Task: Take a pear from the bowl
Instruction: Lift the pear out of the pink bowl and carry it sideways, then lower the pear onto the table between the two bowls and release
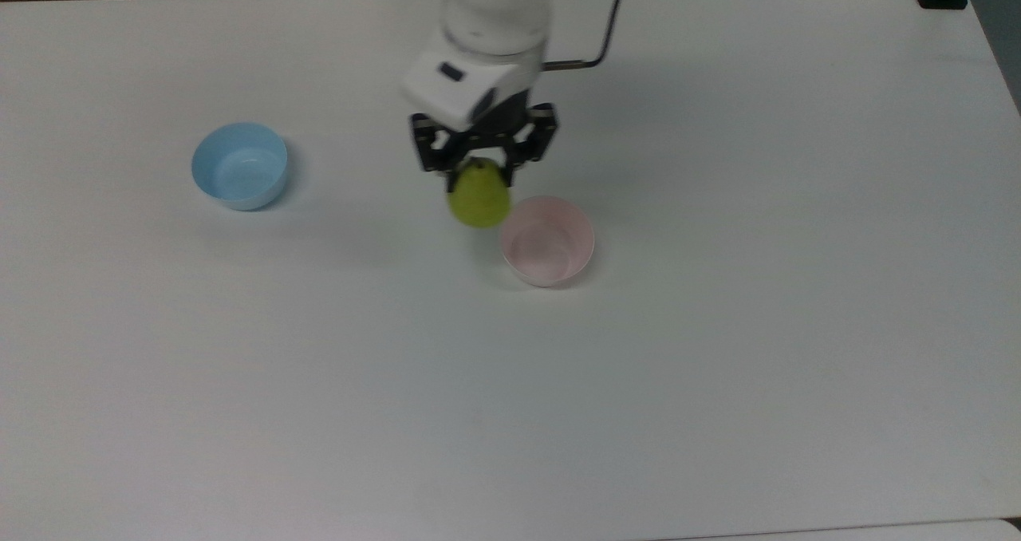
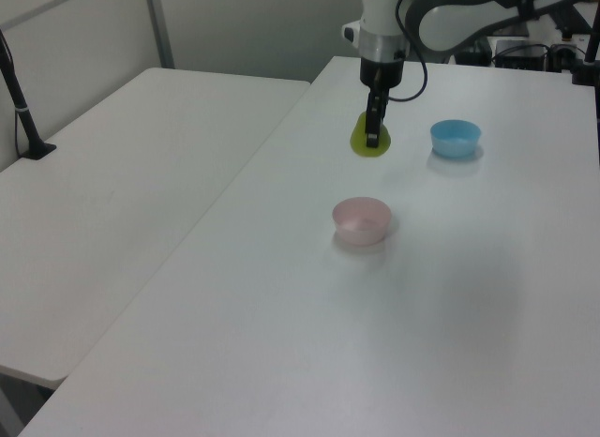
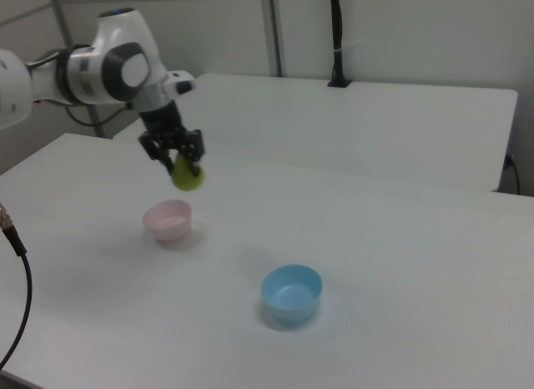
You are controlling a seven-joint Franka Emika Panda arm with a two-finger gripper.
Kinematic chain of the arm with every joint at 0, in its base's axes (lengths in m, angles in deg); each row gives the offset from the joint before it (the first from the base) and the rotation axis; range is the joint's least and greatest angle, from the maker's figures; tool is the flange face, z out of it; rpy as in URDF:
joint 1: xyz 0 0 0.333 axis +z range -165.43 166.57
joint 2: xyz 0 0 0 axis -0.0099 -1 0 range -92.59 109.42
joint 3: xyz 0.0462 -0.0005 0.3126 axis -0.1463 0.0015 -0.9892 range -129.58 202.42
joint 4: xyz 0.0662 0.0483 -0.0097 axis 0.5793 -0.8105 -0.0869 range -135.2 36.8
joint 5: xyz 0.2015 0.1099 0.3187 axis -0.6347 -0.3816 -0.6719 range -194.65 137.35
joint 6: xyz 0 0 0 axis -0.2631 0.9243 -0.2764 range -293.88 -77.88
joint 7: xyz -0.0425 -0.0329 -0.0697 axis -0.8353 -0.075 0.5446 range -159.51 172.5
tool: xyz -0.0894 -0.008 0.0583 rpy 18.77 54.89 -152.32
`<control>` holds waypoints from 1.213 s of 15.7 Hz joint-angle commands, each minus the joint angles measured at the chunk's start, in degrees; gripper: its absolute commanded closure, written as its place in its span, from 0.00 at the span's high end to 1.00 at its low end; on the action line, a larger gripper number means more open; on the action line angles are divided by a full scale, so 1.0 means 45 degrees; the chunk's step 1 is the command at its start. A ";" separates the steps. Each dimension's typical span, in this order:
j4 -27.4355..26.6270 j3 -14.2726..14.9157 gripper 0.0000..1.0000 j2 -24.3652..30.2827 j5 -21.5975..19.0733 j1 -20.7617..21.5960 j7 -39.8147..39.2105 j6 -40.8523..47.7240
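Smooth matt white worktop (image 1: 718, 365); plastic-looking pale pink bowl (image 1: 548, 240) and light blue bowl (image 1: 239, 165); glossy white arm casing (image 3: 108, 68); smooth-skinned pear (image 1: 478, 196).

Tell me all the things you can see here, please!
pear: one, yellow-green, held in the air above the table, off the pink bowl's side toward the top view's left.
pink bowl: one, pale pink, on the table near the middle, nothing in it.
blue bowl: one, light blue, on the table toward the top view's left, nothing in it.
table: one, white, under both bowls.
second table: one, white, beside the first on the left view's left.
gripper: one, black fingers, shut on the pear's top.
robot arm: one, white and dark grey, reaching over the table.
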 commanded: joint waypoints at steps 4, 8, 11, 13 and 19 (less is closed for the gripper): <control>0.0061 0.0008 0.42 -0.0761 0.0054 -0.1714 -0.1612 -0.0650; -0.0037 0.0008 0.42 -0.1601 0.0151 -0.1890 -0.1612 -0.1432; -0.0037 0.0008 0.45 -0.2070 0.0152 -0.1968 -0.1593 -0.1958; -0.0037 0.0008 0.51 -0.2247 0.0152 -0.2008 -0.1593 -0.2154; -0.0037 0.0009 0.64 -0.2599 0.0249 -0.2008 -0.1573 -0.2272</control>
